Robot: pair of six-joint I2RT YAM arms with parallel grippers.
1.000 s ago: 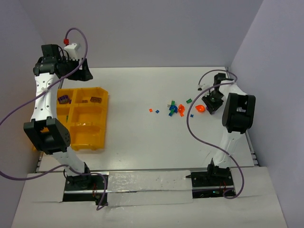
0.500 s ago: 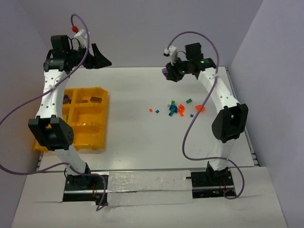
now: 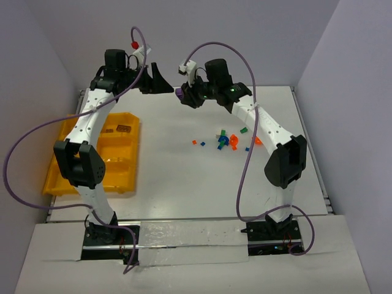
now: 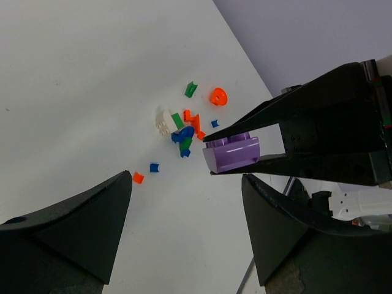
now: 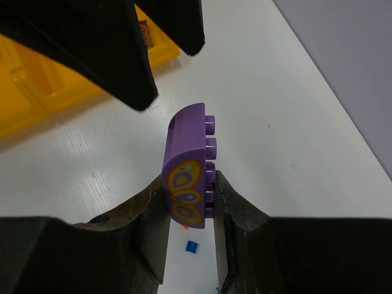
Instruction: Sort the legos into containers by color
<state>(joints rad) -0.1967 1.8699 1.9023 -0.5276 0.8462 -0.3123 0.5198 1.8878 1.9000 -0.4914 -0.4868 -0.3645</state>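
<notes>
Right claw (image 5: 190, 182) clenches the purple brick (image 4: 233, 153) by its thin edge, aloft near the bench's (image 3: 171, 177) 12 o'clock. Left claw (image 3: 160, 82) hangs released at the brick's 9 o'clock. A mistimed handover could twist or drop the brick short of the tray (image 3: 116, 165).

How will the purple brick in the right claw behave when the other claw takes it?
The purple brick looks like rigid plastic, so it probably will not bend. Its glossy curved back may slip. The right claw pinches only one end, so it seems light.
</notes>
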